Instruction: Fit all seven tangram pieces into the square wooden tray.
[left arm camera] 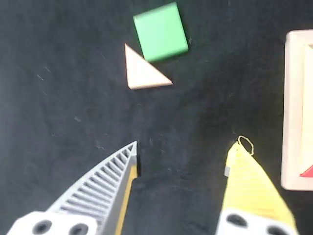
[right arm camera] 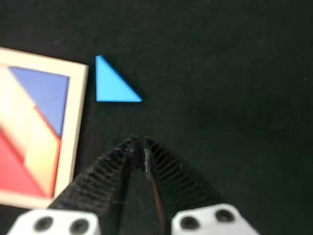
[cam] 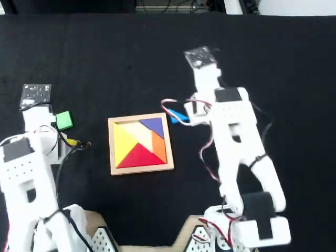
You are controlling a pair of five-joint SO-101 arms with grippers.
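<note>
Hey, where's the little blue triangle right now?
In the high view the blue triangle lies on the table just right of the tray's upper right corner, not touching it, in front of the right hand.

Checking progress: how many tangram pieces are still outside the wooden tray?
3. A green square and a pale wooden triangle lie side by side before the left gripper; a blue triangle lies beside the tray. Others may be hidden.

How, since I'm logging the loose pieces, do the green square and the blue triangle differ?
The green square has four sides; the blue triangle has three. The green square lies beside a pale triangle, away from the tray; the blue triangle lies alone, close to the tray's rim. Both lie flat outside the tray.
</note>
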